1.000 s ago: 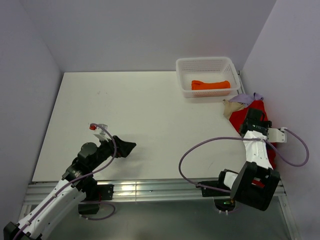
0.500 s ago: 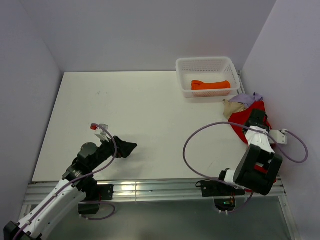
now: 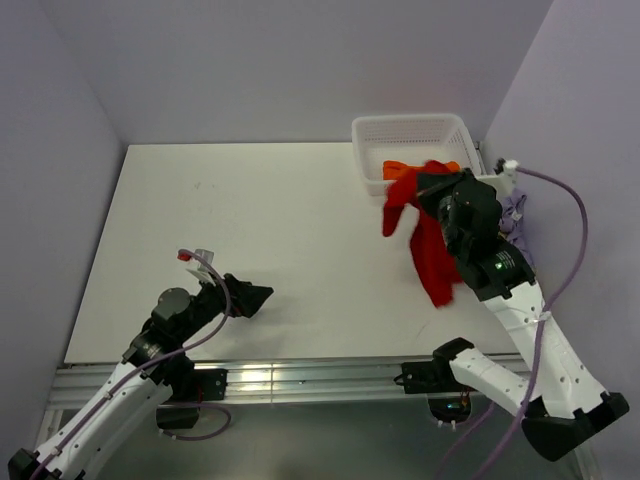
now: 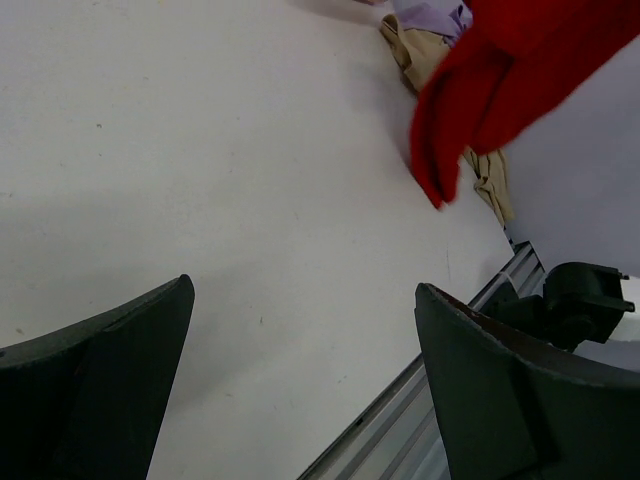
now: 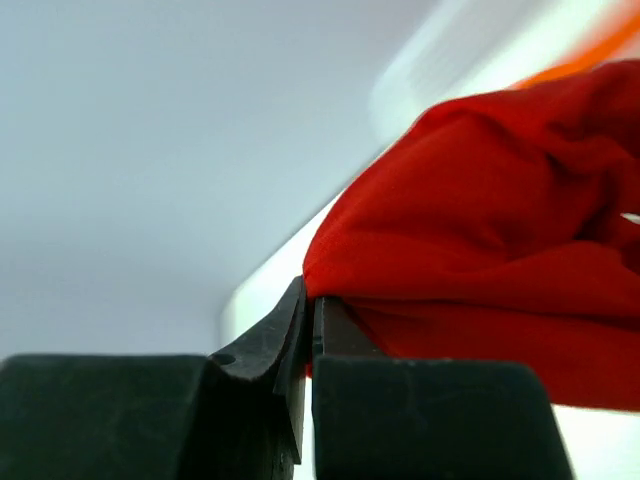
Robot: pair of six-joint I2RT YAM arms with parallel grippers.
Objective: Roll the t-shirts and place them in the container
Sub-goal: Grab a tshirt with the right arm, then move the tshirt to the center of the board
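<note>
White tabletop [image 3: 250, 230] spreads between lilac walls. Over its right side the red t-shirt [image 3: 430, 250] hangs bunched in the air, just in front of the basket [image 3: 410, 128]. The right gripper [image 5: 308, 305] has its jaws clenched on the shirt's edge. The left gripper [image 3: 262, 294] hovers near left, jaws spread and empty. An orange shirt [image 3: 395, 168] lies in the basket. A beige shirt [image 4: 425, 50] and a lavender shirt [image 4: 430, 15] lie crumpled at the right edge. This looks like the fetching step; next comes laying the shirt flat mid-table.
</note>
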